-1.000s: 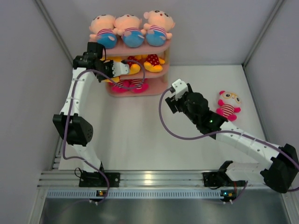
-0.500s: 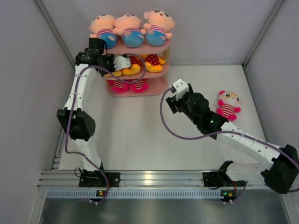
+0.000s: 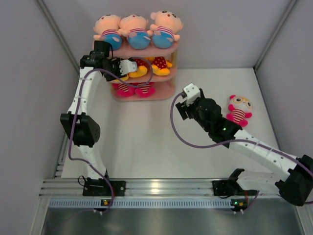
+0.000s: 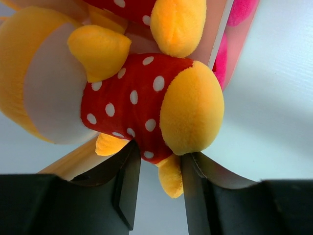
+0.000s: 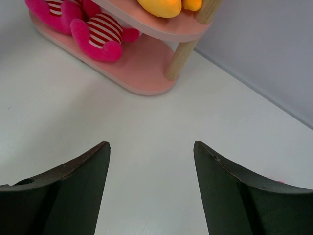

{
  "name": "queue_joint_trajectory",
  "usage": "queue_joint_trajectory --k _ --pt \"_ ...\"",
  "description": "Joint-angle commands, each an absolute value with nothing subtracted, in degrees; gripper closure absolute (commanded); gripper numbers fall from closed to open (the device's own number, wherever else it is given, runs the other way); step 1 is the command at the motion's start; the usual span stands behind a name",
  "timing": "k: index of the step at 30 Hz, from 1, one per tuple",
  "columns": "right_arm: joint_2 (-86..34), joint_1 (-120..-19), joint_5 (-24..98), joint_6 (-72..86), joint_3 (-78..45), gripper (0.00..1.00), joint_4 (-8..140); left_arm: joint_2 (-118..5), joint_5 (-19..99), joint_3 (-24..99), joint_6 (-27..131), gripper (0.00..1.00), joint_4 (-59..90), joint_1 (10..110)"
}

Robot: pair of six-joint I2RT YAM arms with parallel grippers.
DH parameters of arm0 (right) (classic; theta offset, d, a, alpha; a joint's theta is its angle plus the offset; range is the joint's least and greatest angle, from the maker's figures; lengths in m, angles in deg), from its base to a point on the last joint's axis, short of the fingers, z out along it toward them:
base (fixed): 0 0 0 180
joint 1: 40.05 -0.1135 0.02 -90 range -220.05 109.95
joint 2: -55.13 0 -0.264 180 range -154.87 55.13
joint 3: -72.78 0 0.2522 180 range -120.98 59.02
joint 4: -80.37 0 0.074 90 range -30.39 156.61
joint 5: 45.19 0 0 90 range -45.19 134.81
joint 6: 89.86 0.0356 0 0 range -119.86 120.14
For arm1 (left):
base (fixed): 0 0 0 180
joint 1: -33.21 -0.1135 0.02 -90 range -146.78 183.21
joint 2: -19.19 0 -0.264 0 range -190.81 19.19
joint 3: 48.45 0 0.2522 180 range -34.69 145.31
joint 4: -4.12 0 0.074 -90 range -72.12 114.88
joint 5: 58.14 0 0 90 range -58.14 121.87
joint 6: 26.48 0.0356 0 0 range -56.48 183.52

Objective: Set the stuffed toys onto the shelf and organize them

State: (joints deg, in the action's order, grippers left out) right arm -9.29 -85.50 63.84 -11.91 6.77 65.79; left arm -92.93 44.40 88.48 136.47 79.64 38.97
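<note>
Left gripper [image 3: 128, 66]: arm stretched forward into shelf [image 3: 169, 75] middle tier, narrowly parted, loose around foot of yellow polka-dot toy [image 4: 132, 105]. Right gripper [image 5: 151, 145]: high over table [image 3: 146, 142], angled toward shelf, wide, empty. 1 pink-white toy [image 3: 238, 111] beside right forearm.

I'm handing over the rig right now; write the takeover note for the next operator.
Left pincer: open, jaws either side of the foot of a yellow polka-dot toy at the middle tier of the shelf.
Right pincer: open, empty, over the table.
Done: three peach-headed toys on top, two striped toys on the bottom.
To do: pink-white toy on the table by the right arm; bottom tier suits it.
</note>
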Motion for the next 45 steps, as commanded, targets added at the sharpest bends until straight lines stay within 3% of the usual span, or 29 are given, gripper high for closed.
queue_joint_trajectory --k 1,6,15,29,39,43,44,45 --pt "-7.71 -84.52 64.24 -10.50 6.64 0.30 66.87 -90.85 44.44 88.01 135.16 0.57 75.36 38.84" --pt "-7.27 -84.52 63.88 -9.88 6.73 0.30 66.78 -89.71 44.17 87.57 134.45 0.57 75.28 38.84" --pt "-6.47 -84.52 64.76 -8.39 6.73 0.29 65.30 -84.79 44.26 84.84 135.24 0.46 75.28 38.84" --pt "-5.60 -84.43 64.32 -7.33 6.64 0.29 64.06 -83.82 42.32 81.50 134.63 0.46 74.13 38.84" --pt "-5.60 -84.43 63.80 -6.98 7.08 0.30 64.32 -76.10 50.32 80.63 129.38 0.43 74.22 39.19" --pt "-5.95 -84.52 63.27 -6.71 7.26 0.30 64.59 -71.26 51.11 76.94 123.21 0.44 74.22 39.28" --pt "-5.95 -84.43 63.18 -6.71 7.17 0.30 64.67 -69.34 50.76 74.58 121.81 0.46 74.31 39.28" --pt "-6.12 -84.43 63.18 -6.80 7.17 0.30 64.59 -68.36 49.98 73.17 118.49 0.55 74.31 39.28"
